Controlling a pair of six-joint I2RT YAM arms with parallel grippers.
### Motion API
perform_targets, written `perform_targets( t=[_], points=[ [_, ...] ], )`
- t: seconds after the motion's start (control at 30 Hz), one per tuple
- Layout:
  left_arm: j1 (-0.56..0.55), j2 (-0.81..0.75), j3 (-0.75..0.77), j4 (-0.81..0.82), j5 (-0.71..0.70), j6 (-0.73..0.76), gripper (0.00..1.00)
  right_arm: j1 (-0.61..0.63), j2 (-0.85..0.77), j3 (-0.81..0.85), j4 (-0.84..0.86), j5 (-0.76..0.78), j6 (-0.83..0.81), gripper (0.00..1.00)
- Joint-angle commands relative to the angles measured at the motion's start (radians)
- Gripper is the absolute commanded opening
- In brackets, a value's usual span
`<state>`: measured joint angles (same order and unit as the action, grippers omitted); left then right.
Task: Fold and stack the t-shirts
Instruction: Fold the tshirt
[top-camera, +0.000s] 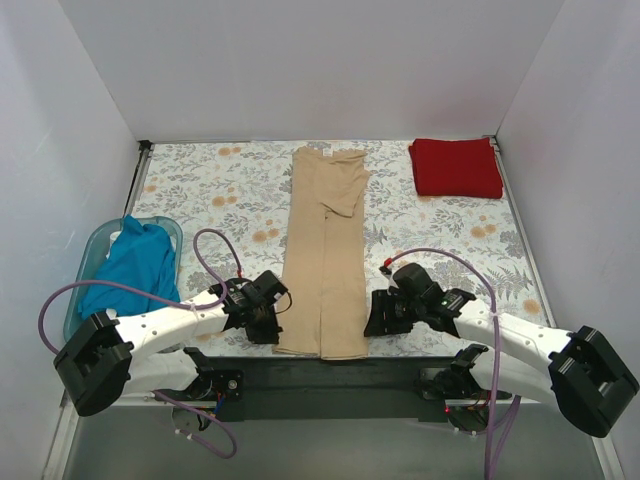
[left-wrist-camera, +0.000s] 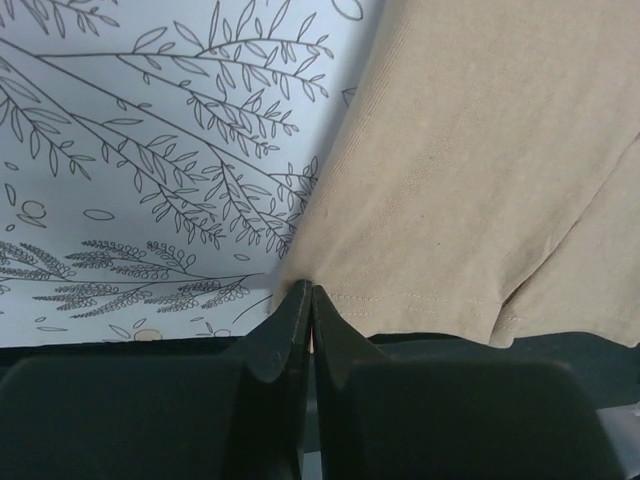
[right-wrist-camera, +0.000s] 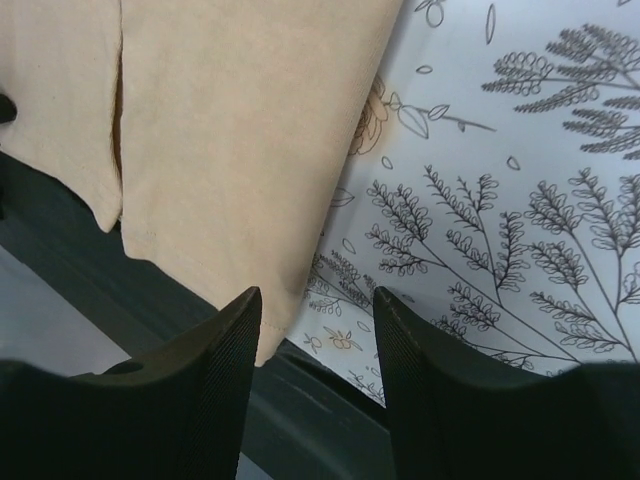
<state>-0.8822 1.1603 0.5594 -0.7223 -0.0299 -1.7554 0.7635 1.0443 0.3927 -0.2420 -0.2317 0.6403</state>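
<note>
Three t-shirts on the table, one of each colour.

- Tan shirt (top-camera: 322, 260): folded into a narrow strip at the middle of the floral tablecloth (top-camera: 220, 190). Long axis runs from near edge to far edge. Hem at the near end, between the two arms; the sleeve flap lies at the far end.
- Dark red shirt (top-camera: 455, 168): folded to a compact rectangle in the far right corner, well apart from the tan one, long side running left to right.
- Teal shirt (top-camera: 135, 265): bunched and unfolded in the light blue tub (top-camera: 95, 245) at the left edge. No clear axis.

Two arms, one at each near corner of the tan strip.

- Left gripper (left-wrist-camera: 308, 295): fingers pressed together, tips at the left hem corner. Its wrist view shows hem stitching right at the tips. Possibly a bit of cloth is pinched between them, but I cannot tell.
- Right gripper (right-wrist-camera: 315, 300): fingers spread, holding nothing. One finger hangs over the right hem corner, the other over bare tablecloth.

Top view alone gives all three shirts and the tub. Wrist views alone give the finger gaps; both they and the top view show a lengthwise seam where two folded edges of the tan strip meet.
</note>
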Motion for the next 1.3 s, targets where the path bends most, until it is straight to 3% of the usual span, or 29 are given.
perform_targets(
  t=[0.0,0.57,0.77,1.0,1.13,1.27],
  points=[
    [-0.009,-0.024,0.031,-0.071,0.028,0.019,0.01,0.010,-0.020,-0.023,-0.062,-0.046,0.002,0.56],
    [-0.015,-0.054,-0.033,-0.092,0.094,-0.033,0.00,0.115,-0.024,-0.103,0.018,-0.142,0.125,0.61],
    [-0.015,-0.053,-0.003,-0.100,0.078,-0.026,0.16,0.132,0.011,-0.130,0.084,-0.190,0.151,0.58],
    [-0.015,-0.184,0.079,-0.062,0.042,-0.001,0.38,0.134,0.040,-0.144,0.102,-0.216,0.151,0.53],
    [-0.015,-0.202,0.120,-0.210,-0.072,-0.085,0.37,0.134,0.029,-0.135,0.104,-0.212,0.167,0.53],
    [-0.015,-0.107,0.162,-0.351,-0.120,-0.150,0.33,0.134,0.042,-0.129,0.118,-0.207,0.180,0.53]
  ],
)
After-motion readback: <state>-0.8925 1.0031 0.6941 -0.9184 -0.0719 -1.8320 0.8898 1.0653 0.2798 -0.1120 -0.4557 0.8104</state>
